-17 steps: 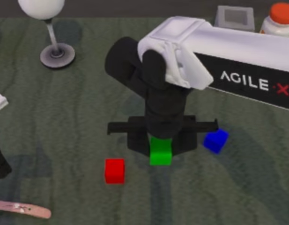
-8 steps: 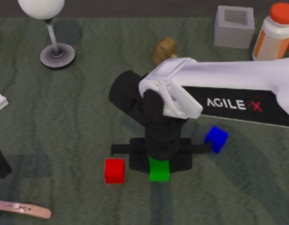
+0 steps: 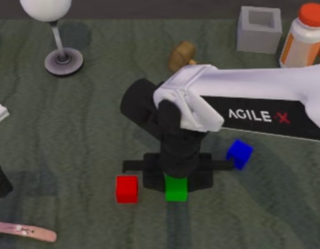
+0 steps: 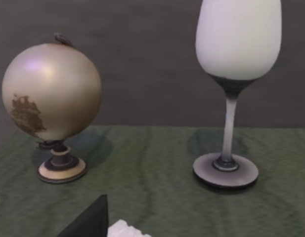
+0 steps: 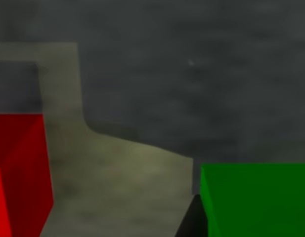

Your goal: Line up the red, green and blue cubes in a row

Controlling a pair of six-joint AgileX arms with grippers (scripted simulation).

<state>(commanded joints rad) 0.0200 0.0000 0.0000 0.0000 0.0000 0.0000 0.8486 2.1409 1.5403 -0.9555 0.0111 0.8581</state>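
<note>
My right gripper (image 3: 176, 182) sits low over the green cube (image 3: 176, 189); I cannot tell whether it grips. The red cube (image 3: 126, 189) lies just left, the blue cube (image 3: 239, 153) farther right. My left arm is parked at the table's left edge.

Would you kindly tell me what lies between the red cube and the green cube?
Only a gripper finger: in the top view, the right gripper's black finger and bare green table separate the red cube from the green cube; the right wrist view agrees.

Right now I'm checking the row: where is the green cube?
In the top view the green cube sits near the table's middle, right of the red cube, under the right gripper; the blue cube lies farther right.
</note>
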